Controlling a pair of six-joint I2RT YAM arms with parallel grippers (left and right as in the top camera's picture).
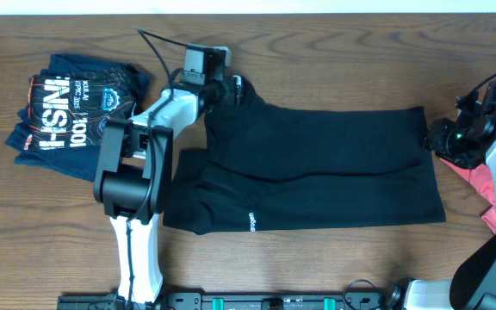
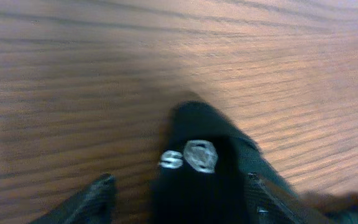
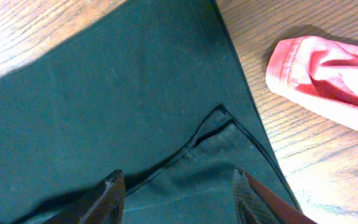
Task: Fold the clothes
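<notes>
Left gripper (image 2: pixel 180 186) is reaching to the far left corner of the black trousers (image 1: pixel 317 164), with its two fingers spread apart on either side of a raised fold of the cloth. That fold is carrying a round metal button (image 2: pixel 201 155). The wrist picture is blurring here, so whether the fingers are touching the cloth cannot be told.

Right gripper (image 3: pixel 178 183) is hovering over the right end of the trousers, its fingers also standing wide apart with nothing between them. Below it a slit opening (image 3: pixel 213 127) with a stitched edge is showing in the black fabric.

The trousers are lying flat across the middle of the wooden table (image 1: pixel 317 267), stretching from left to right, with a small white logo (image 1: pixel 251 222) showing near the front left edge.

A folded navy printed T-shirt (image 1: pixel 74 114) is sitting on the table to the left of the trousers. A red garment (image 3: pixel 328 68) is lying just beside the trousers' right end, apart from them.
</notes>
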